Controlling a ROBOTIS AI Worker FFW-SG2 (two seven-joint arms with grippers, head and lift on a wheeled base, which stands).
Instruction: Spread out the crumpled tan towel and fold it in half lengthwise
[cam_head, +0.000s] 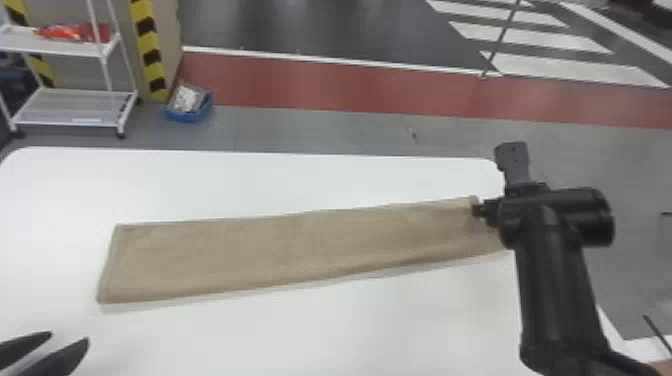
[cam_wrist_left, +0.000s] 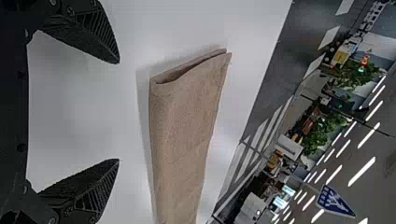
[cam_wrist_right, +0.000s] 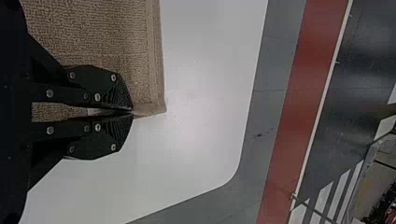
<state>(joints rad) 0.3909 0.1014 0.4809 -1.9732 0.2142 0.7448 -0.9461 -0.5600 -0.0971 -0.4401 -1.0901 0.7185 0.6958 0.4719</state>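
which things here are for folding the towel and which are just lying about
For the job:
tan towel on the white table
right gripper, jaws shut on the towel
left gripper, jaws open

Lying about:
blue bin
white rack holding red items

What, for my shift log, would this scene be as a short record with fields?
Towel: tan, a long strip doubled lengthwise, layers slightly parted at its left end
Surface: white table with rounded corners
Left gripper: open, off the towel, at the table's near left
Right gripper: fingers closed on the towel's edge, near its far right corner
Beyond table: white rack and blue bin on the floor, to the left
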